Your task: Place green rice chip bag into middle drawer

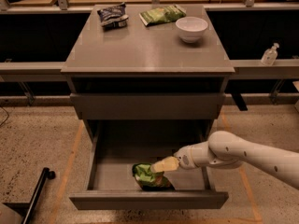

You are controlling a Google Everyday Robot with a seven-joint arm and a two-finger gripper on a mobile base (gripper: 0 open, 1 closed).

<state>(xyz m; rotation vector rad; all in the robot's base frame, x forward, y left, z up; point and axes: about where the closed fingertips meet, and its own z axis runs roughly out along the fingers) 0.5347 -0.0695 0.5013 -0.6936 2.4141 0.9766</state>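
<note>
The green rice chip bag (148, 178) lies inside the open middle drawer (148, 200), near its front wall and about midway across. It is crumpled and bright lime green. My gripper (162, 165) reaches in from the right on the white arm (243, 155). It sits at the bag's upper right edge, touching or just above it. The drawer's grey tray floor (110, 174) shows to the left of the bag.
On the cabinet top (147, 55) are a dark blue bag (113, 15), a slimmer green bag (162, 14) and a white bowl (191, 28). A closed drawer front (147, 106) is above the open one. A clear bottle (269, 55) stands on the right ledge. A black bar (39, 190) lies on the floor at left.
</note>
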